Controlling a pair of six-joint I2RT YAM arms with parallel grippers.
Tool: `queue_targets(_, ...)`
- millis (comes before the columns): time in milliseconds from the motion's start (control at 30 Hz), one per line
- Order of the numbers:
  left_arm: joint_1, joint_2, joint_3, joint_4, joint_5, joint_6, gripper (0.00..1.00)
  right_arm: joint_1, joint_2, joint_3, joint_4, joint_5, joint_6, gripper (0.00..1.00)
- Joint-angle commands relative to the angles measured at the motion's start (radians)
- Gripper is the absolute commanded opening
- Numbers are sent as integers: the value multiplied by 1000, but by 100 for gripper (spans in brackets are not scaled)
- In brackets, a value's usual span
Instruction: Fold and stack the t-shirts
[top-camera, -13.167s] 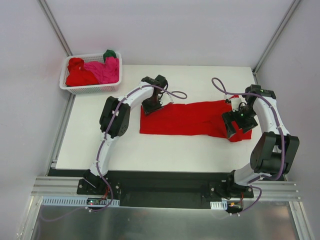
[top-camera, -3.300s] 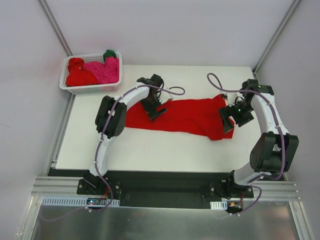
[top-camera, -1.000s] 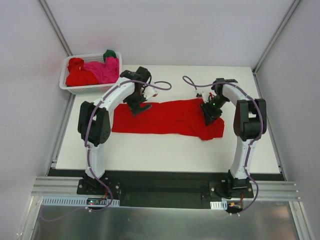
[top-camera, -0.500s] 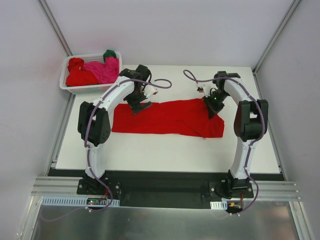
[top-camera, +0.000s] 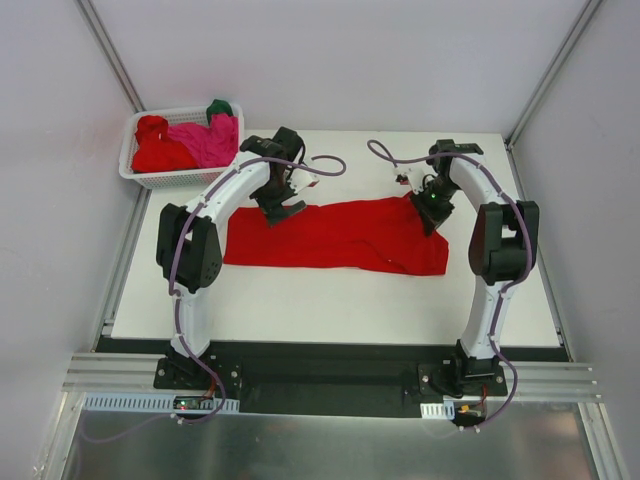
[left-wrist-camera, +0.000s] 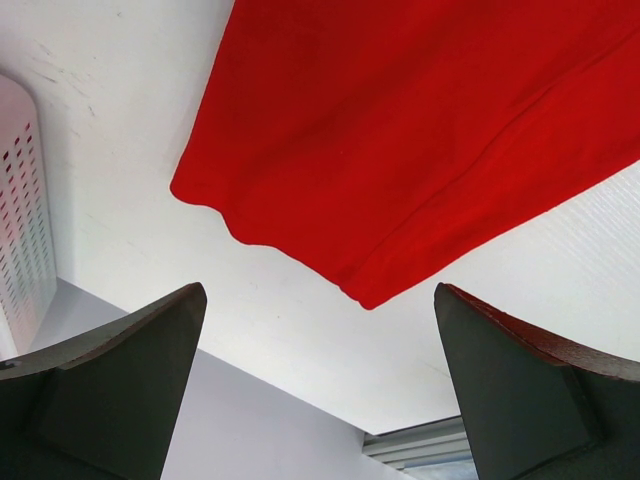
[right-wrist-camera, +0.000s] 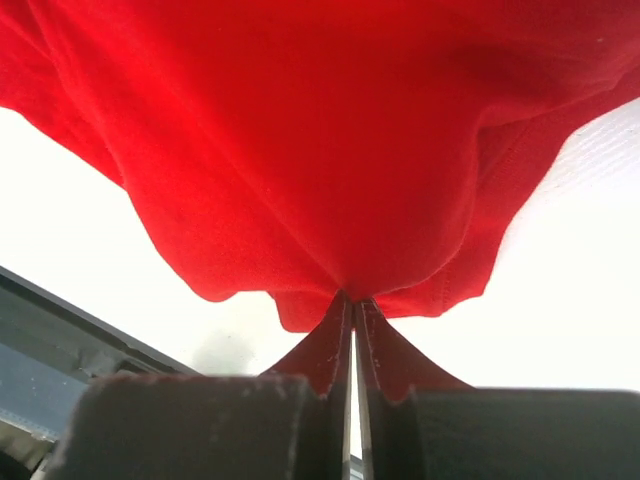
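One red t-shirt (top-camera: 330, 235) lies spread out lengthwise across the white table (top-camera: 300, 300). My left gripper (top-camera: 280, 208) hovers over its far left edge, open wide with nothing between the fingers; in the left wrist view the red cloth (left-wrist-camera: 420, 130) lies below the open gripper (left-wrist-camera: 318, 290). My right gripper (top-camera: 430, 212) is at the shirt's far right edge. The right wrist view shows that gripper (right-wrist-camera: 352, 298) shut on a pinch of the red cloth (right-wrist-camera: 330, 130), which bunches up into the fingertips.
A white lattice basket (top-camera: 180, 178) stands at the table's far left corner with a red shirt (top-camera: 158, 148), a magenta one (top-camera: 208, 142) and a dark green one (top-camera: 218, 107) piled in it. Its wall (left-wrist-camera: 20, 220) shows beside the left gripper. Grey walls enclose the table.
My right gripper has closed on the shirt's far right edge and shifted forward and left. The shirt's right end now bunches up into that gripper. The left gripper has opened wide and moved up.
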Motion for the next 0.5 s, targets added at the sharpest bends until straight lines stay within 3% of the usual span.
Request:
queue_targets(0,-6,-1,13,-31,-15,21,99,5,-45,43,-10,51,-19,1)
queue_targets(267,-6,-6,10,-30,-20,21,99,6,-33,63,14,99,-33,1)
queue_targets(467,-5,-7,8,-31,-21,21,99,5,-30,-20,12,114,-41,1)
